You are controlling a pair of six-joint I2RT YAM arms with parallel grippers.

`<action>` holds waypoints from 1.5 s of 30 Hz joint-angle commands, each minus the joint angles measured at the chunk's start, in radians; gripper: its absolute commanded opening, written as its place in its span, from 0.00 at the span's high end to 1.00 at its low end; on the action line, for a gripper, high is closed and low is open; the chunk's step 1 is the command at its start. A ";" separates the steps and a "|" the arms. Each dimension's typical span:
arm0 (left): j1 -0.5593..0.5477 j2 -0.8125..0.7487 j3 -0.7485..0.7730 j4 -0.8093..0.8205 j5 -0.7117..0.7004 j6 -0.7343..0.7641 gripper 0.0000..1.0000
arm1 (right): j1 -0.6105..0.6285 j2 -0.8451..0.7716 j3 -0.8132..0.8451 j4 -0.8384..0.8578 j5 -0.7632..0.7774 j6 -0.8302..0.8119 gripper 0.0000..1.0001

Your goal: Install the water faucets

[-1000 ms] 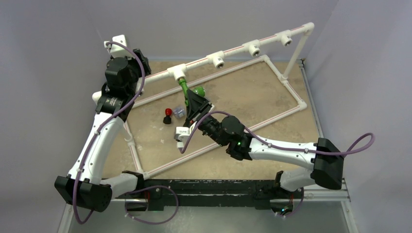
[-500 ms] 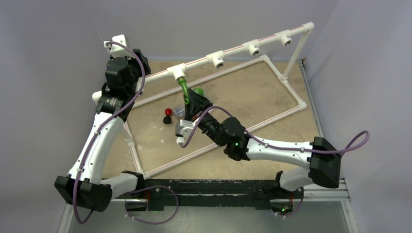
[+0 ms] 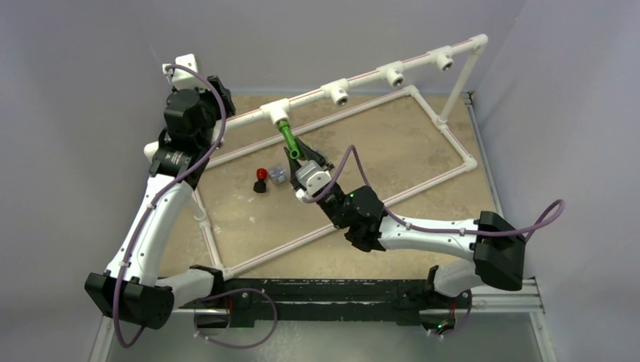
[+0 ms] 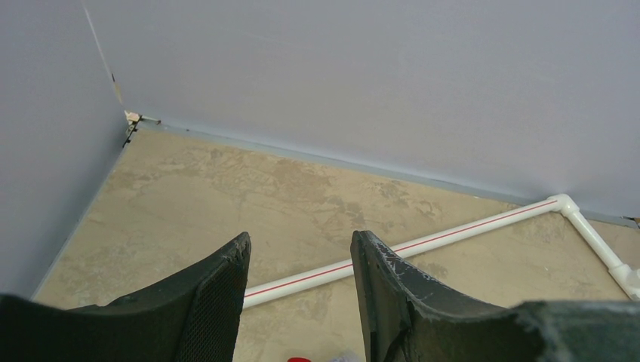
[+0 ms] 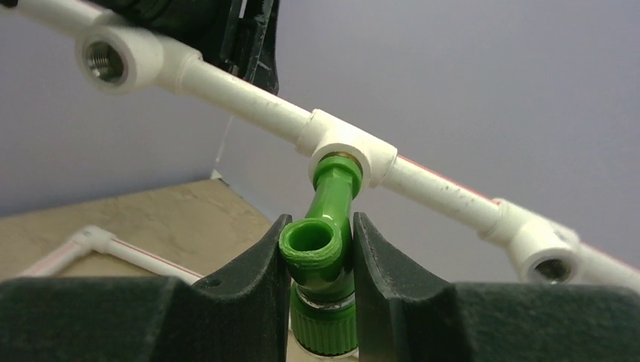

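**Green tap, entered in a tee, under grip**

- **Green tap** (image 5: pixel 323 245): its inlet end sits in the second tee (image 5: pixel 343 147) from the left on the raised pipe (image 5: pixel 226 81). The body hangs down at a slant.
- **Right end effector** (image 5: pixel 321 226): clamped on the green tap, one finger pressed to each side of its body.
- **Black tap** (image 3: pixel 260 181) and **white tap** (image 3: pixel 278 175): loose on the counter (image 3: pixel 392 151), just beside each other, not yet fitted.
- **Left end effector** (image 4: pixel 300 245): jaws apart with nothing between them, well apart from the work.

**Hazards, as judged:**
- The thread may cross if the tap is turned while slanted.
- The fingers may slip on the round, smooth body.
- The unbraced pipe may twist under the torque, since no second grip steadies it.
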 commanded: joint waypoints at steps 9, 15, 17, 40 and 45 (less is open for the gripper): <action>-0.029 0.014 -0.050 -0.202 0.053 0.011 0.50 | 0.004 0.032 0.018 0.287 0.302 0.841 1.00; -0.030 0.014 -0.049 -0.203 0.055 0.010 0.50 | 0.001 0.002 0.028 0.160 0.370 1.267 1.00; -0.029 0.016 -0.049 -0.202 0.059 0.009 0.50 | -0.001 -0.010 0.030 0.127 0.386 1.386 1.00; -0.032 0.004 -0.049 -0.212 0.062 0.006 0.49 | -0.069 -0.063 0.005 -0.231 0.348 2.317 1.00; -0.031 0.004 -0.049 -0.211 0.060 0.007 0.49 | -0.069 -0.072 0.022 -0.271 0.360 2.299 1.00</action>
